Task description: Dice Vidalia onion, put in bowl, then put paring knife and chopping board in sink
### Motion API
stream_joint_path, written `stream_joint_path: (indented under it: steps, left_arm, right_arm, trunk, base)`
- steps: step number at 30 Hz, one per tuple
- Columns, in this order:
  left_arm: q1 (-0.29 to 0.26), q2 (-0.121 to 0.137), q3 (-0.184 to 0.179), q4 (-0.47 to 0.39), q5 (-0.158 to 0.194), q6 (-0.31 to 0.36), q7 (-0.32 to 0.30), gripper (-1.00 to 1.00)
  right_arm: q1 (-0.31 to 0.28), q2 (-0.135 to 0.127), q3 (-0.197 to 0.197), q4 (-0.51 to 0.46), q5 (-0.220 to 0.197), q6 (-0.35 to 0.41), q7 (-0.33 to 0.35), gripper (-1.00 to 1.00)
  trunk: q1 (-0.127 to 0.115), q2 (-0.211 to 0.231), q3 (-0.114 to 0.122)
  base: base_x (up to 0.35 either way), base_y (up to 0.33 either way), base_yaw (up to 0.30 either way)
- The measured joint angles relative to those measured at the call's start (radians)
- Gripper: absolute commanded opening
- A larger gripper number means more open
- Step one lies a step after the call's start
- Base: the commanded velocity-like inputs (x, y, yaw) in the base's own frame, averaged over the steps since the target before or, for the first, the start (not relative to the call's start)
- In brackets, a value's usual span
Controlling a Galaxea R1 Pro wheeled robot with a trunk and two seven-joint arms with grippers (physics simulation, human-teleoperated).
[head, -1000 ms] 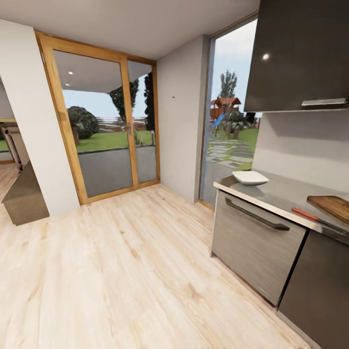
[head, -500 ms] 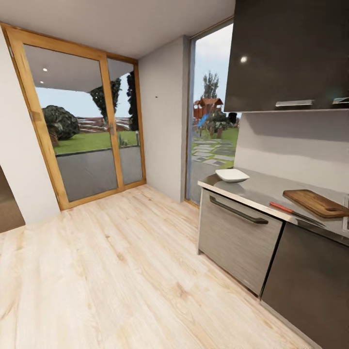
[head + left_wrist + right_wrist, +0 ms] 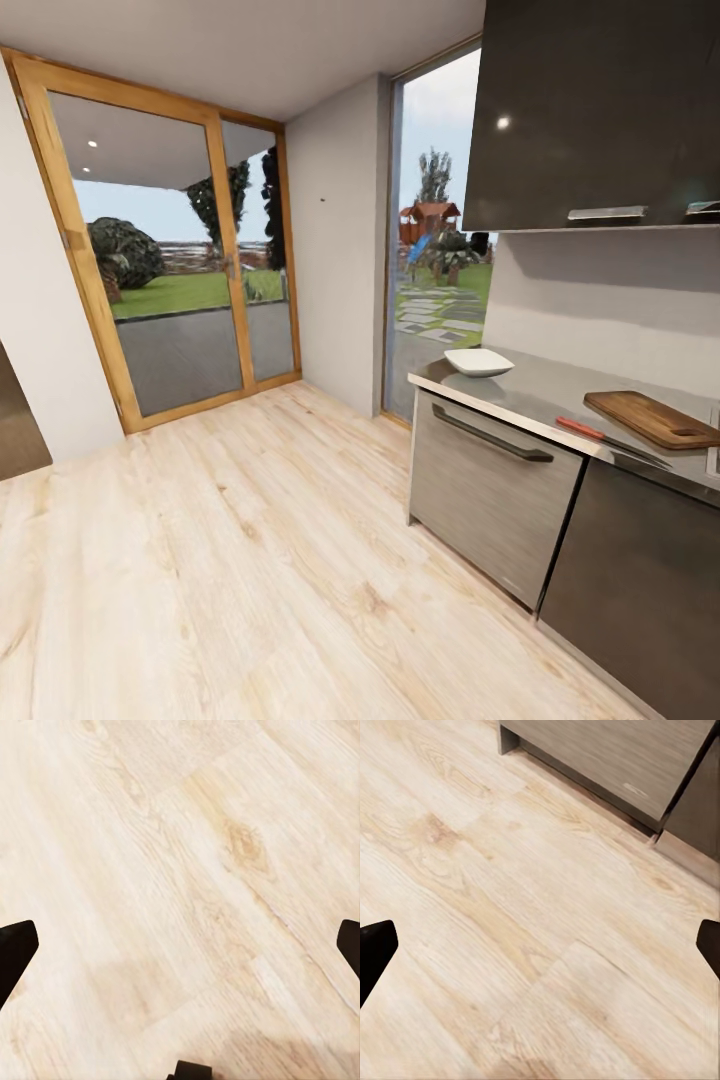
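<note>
From where the robot stands, the room is mostly pale wooden floor (image 3: 230,560), with the glass patio doors (image 3: 170,270) straight ahead and the kitchen run along the right. A second ago the whole outlook swung rightward, bringing more of the kitchen in; over the last half second it has held steady, so the turn seems finished and the approach to the counter is the next leg. The countertop (image 3: 545,385) sits over grey cabinets (image 3: 490,490) with a black bar handle (image 3: 490,432). On it, the bowl (image 3: 478,361) rests near the window end, well apart from the chopping board (image 3: 655,418) further along. The paring knife (image 3: 605,438) lies just in front of the board, near the counter's front edge. A sliver at the far right edge may be the sink, but I cannot be sure, and the onion is not visible. Both arms hang over the floor: the left gripper (image 3: 180,952) and the right gripper (image 3: 540,945) each have their fingers spread wide and hold nothing.
</note>
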Motion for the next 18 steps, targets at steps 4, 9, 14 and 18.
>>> stream_joint_path:
  steps: [4,9,14,18]
  left_arm:
    - [0.0,0.0,0.0,0.001,0.0,0.0,0.0,1.0]
    - [0.0,0.004,0.0,0.003,0.001,-0.001,0.0,1.0]
    - [0.0,0.006,0.0,0.004,0.0,-0.002,0.0,1.0]
    - [0.0,0.006,-0.001,0.01,0.001,-0.002,-0.001,1.0]
  right_arm:
    - [0.0,-0.004,-0.001,0.024,0.0,0.0,-0.001,1.0]
    - [-0.001,-0.006,-0.002,0.074,0.002,0.0,-0.001,1.0]
    - [0.0,-0.006,0.0,0.087,0.002,0.0,0.0,1.0]
    - [-0.001,-0.005,0.001,0.095,0.002,-0.001,0.0,1.0]
  trunk:
    - [0.0,0.0,0.0]
    - [0.0,0.0,0.0]
    - [0.0,0.0,0.0]
    - [0.0,0.0,0.0]
  base:
    - [0.0,0.0,0.0]
    - [0.0,0.0,0.0]
    - [0.0,0.0,0.0]
    - [0.0,0.0,0.0]
